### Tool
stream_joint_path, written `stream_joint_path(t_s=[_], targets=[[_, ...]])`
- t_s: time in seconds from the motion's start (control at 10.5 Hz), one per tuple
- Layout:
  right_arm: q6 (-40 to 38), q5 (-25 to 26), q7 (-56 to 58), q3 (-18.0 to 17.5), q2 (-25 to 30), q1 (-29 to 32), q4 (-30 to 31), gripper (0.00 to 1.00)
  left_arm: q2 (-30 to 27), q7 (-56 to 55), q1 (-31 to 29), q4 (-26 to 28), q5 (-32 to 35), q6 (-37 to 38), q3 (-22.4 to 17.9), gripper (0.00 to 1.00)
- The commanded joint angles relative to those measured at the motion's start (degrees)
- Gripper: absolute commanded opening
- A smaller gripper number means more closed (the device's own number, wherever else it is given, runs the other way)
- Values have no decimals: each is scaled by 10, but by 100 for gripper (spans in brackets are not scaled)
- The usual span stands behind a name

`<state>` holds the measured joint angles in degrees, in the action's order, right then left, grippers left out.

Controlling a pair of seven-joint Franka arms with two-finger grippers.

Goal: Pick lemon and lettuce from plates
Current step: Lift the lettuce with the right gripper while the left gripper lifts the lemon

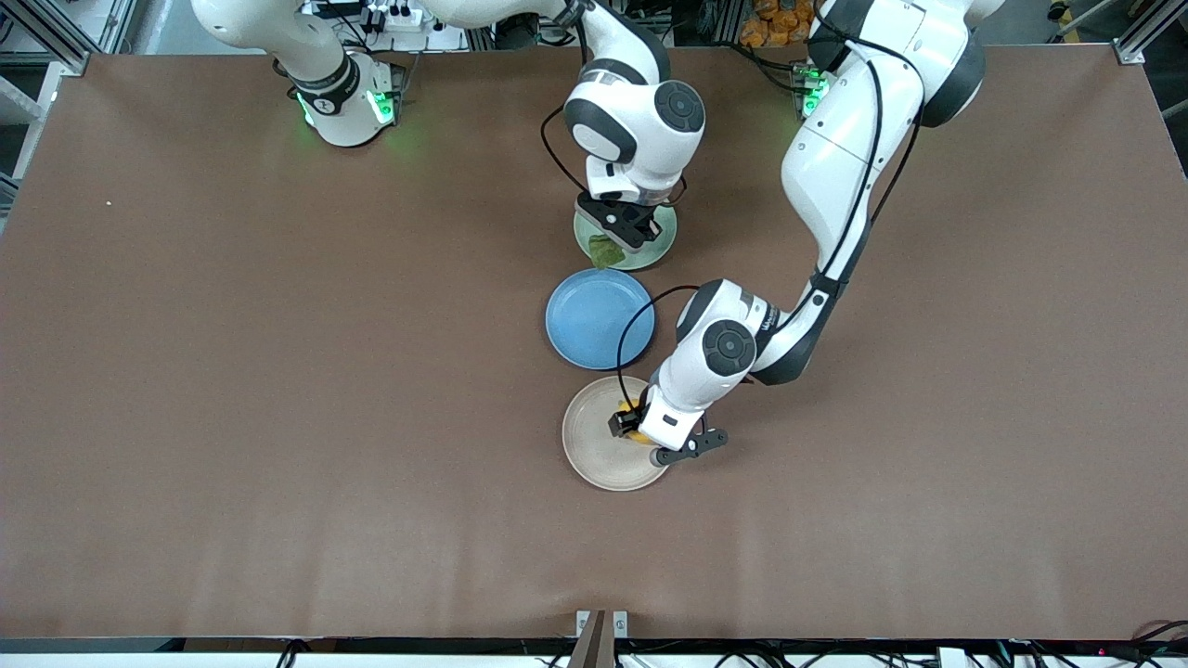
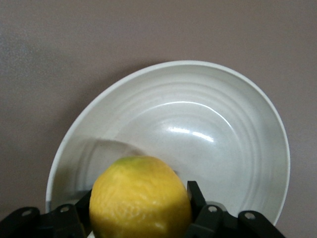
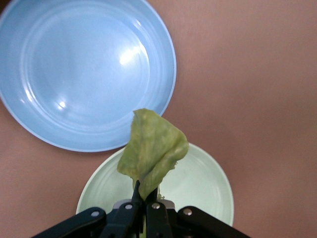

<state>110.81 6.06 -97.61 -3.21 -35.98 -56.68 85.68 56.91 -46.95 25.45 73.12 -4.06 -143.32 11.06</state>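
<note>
Beige plate (image 1: pixel 594 445): left hand (image 1: pixel 631 429) pinching lemon (image 2: pixel 140 198), mostly hidden from front. Right hand (image 3: pixel 146 198) pinching lettuce (image 3: pixel 152 151) over mint plate (image 3: pixel 198 183).

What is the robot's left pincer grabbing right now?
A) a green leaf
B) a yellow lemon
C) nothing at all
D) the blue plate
B: the left pincer is shut on the lemon, its black fingers pressing both sides of the yellow fruit over the beige plate.
</note>
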Motion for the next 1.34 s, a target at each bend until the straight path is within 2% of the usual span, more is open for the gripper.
stream_joint_path(t_s=[0.0, 0.1, 0.19, 0.76, 1.24], targets=[[53, 20, 33, -6, 112, 12, 140, 0, -7, -5, 3, -12, -10, 30, -7, 52], [93, 20, 46, -6, 156, 16, 206, 0, -12, -5, 2, -13, -11, 56, -5, 52], [105, 20, 64, -6, 184, 26, 241, 0, -22, -5, -3, -13, -12, 77, -4, 52], [100, 20, 194, -6, 190, 135, 243, 0, -83, 0, -43, -14, -18, 213, 3, 52], [99, 20, 306, -6, 190, 230, 244, 0, -142, 94, -108, -11, -8, 349, -9, 55]])
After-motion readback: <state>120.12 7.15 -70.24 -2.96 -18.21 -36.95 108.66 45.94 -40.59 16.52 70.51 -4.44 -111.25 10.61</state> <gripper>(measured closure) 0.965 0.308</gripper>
